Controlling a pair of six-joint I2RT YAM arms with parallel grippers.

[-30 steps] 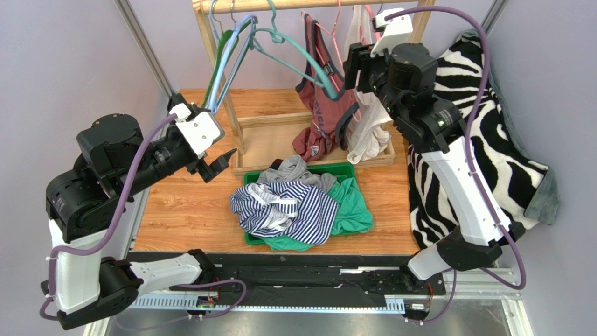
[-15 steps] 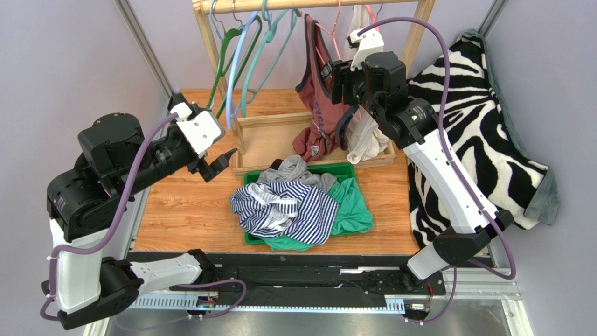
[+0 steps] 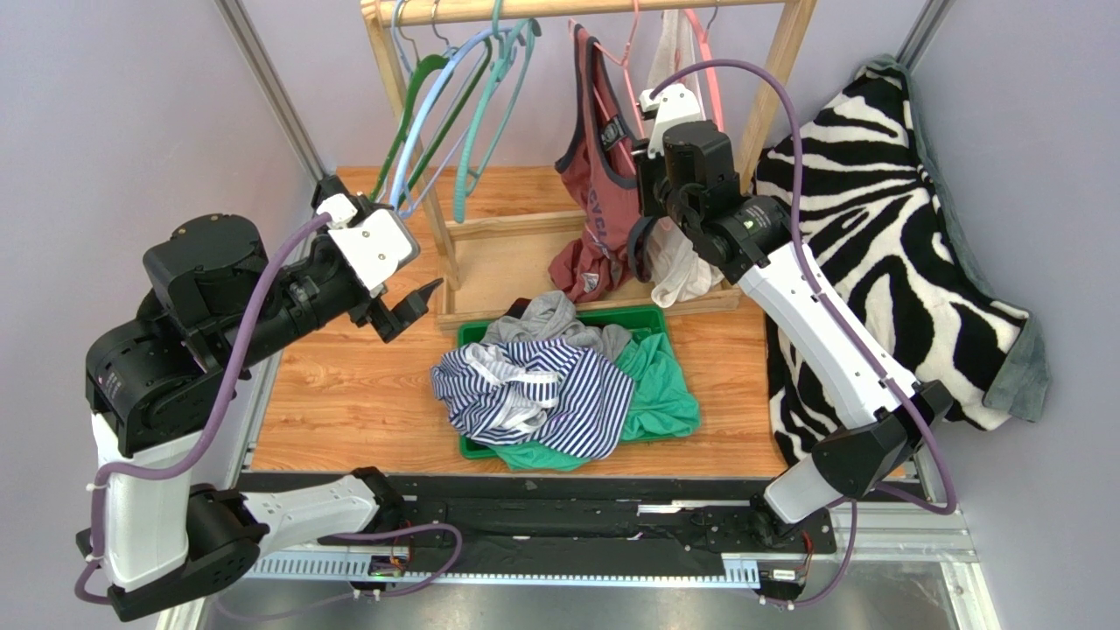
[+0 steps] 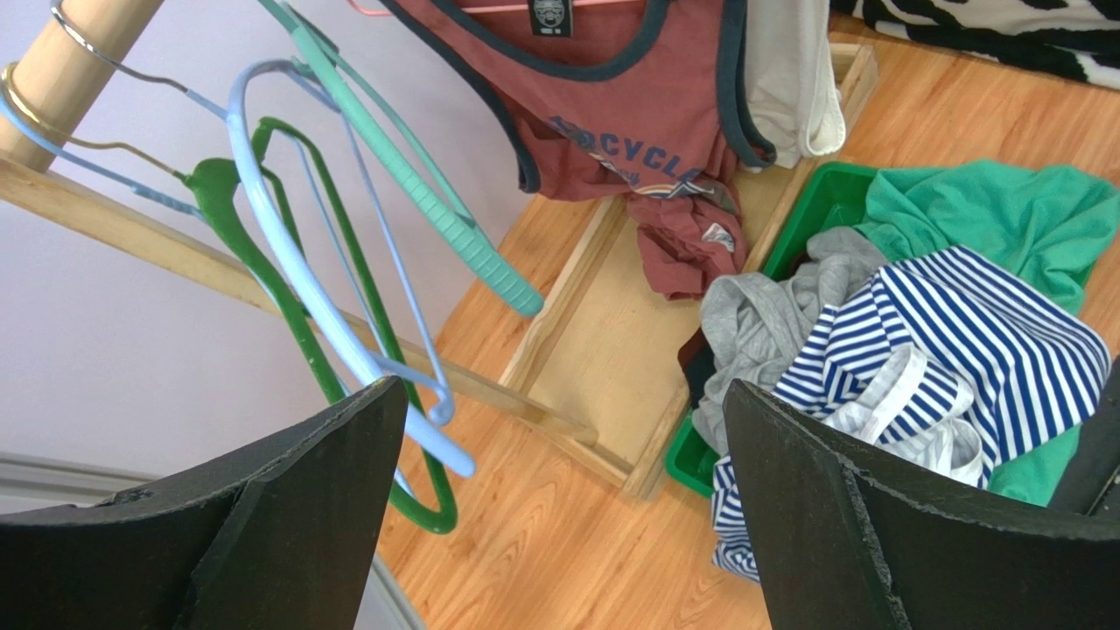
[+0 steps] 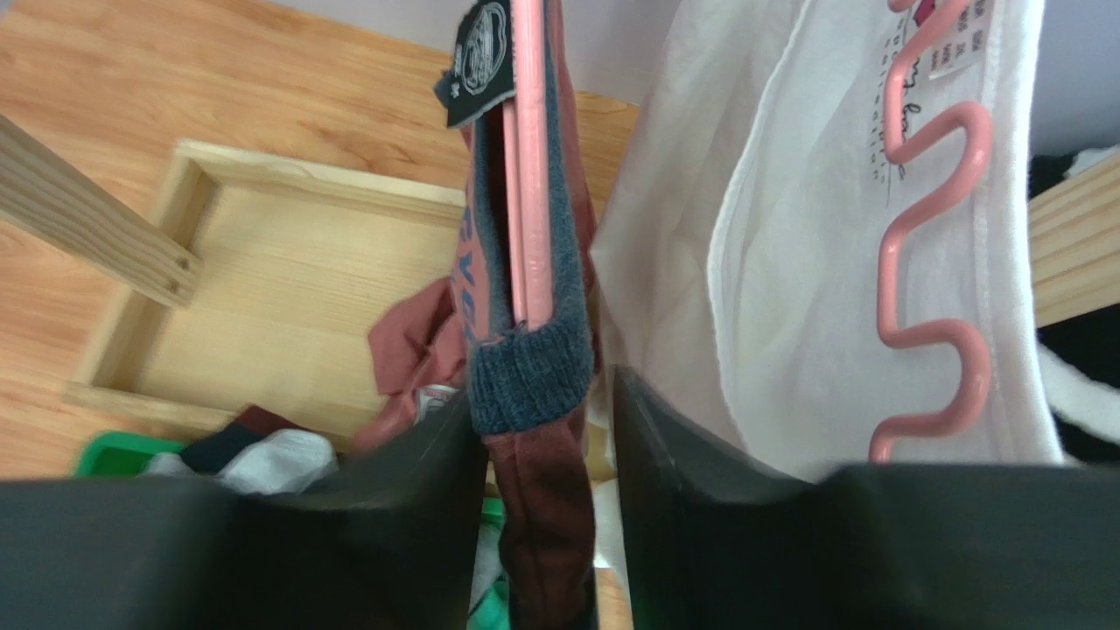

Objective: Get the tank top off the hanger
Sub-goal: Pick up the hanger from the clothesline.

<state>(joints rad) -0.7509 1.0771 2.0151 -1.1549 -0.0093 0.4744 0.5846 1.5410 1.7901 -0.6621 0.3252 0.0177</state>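
The maroon tank top (image 4: pixel 618 118) is hanging on the pink hanger (image 5: pixel 530 158) far back, reading "RCYCL" (rest cut off). The right gripper (image 5: pixel 546 499) is straddling its strap (image 5: pixel 529 374), grip unclear; the left gripper (image 4: pixel 563 394) is gaping wide.

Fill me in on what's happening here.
The right hand is straddling one shoulder of the maroon tank top, which hangs on a pink hanger. Whether it grips yet cannot be told. The left hand hovers open beside the empty hangers, holding nothing. The top is not yet off.
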